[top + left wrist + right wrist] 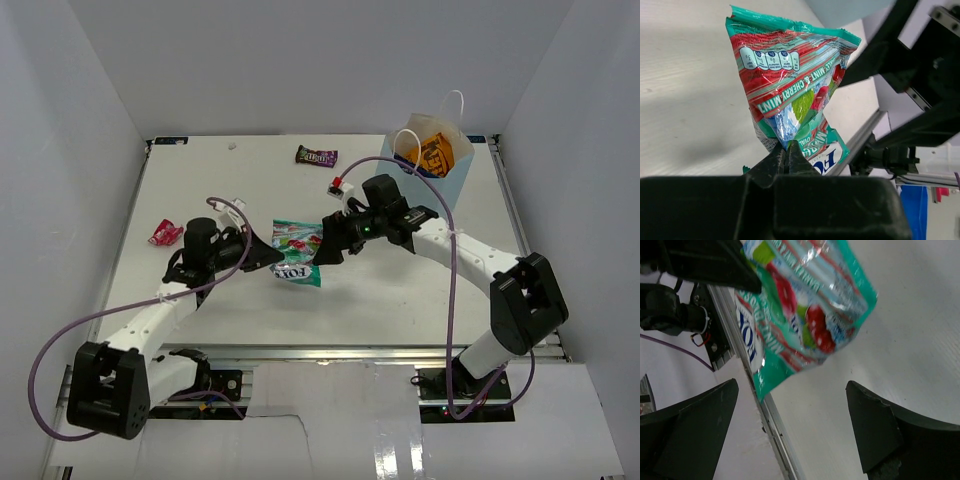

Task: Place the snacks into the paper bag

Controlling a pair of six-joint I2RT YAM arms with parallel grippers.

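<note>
My left gripper [279, 254] [788, 148] is shut on the left edge of a teal-white snack bag [297, 250] [790, 85] with red and green mint print, which it holds up off the table. My right gripper [326, 250] [792, 390] is open just right of the bag [805, 310], its fingers apart with nothing between them. The light blue paper bag [452, 180] stands upright at the far right with an orange snack [436, 152] inside. On the table lie a dark purple candy pack [316, 155] and a red-pink wrapper [165, 233].
The right arm's black wrist [920, 75] is close beside the held bag. White walls enclose the table [400, 290] on three sides. A metal rail [772, 425] runs along the near table edge. Purple cables loop from both arms.
</note>
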